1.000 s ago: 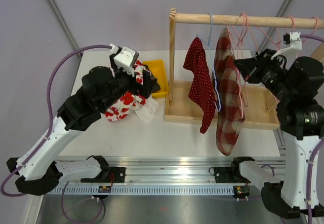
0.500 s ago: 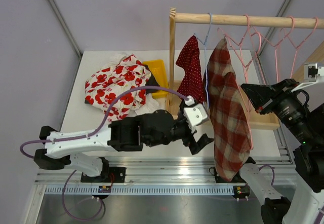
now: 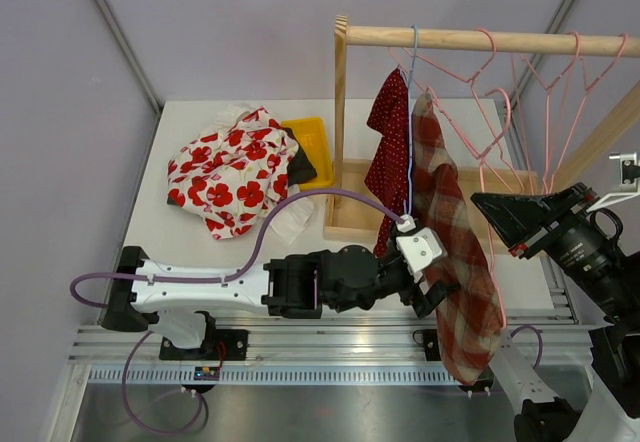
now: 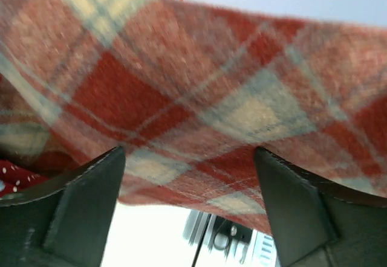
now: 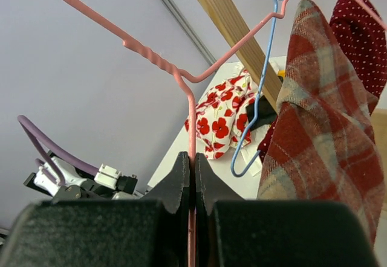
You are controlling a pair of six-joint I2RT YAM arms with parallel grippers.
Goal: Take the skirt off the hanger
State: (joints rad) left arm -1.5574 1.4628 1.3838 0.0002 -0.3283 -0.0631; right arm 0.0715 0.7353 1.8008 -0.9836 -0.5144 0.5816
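The red plaid skirt [image 3: 452,224] hangs draped over a pink wire hanger [image 5: 191,116] on the wooden rail [image 3: 520,41] and swings out toward the near right. My right gripper [image 3: 492,208] is shut on the hanger's wire, just right of the skirt; in the right wrist view the wire runs between its pads [image 5: 192,169]. My left gripper [image 3: 437,288] stands open low on the skirt's left side. In the left wrist view the skirt's plaid cloth [image 4: 199,104] fills the frame and its lower edge dips between the two fingers [image 4: 78,209].
A red polka-dot garment [image 3: 388,152] on a blue hanger [image 3: 411,112] hangs just left of the skirt. More pink hangers [image 3: 560,92] hang to the right. The rack's wooden upright [image 3: 340,112] and base tray [image 3: 350,220] stand behind. A floral garment [image 3: 230,167] and a yellow bin [image 3: 312,140] lie at back left.
My left arm left the floral garment, swung right across the table, and reached the skirt's lower part, its jaws narrowing slightly. My right arm drew the hanger and skirt toward the near right.
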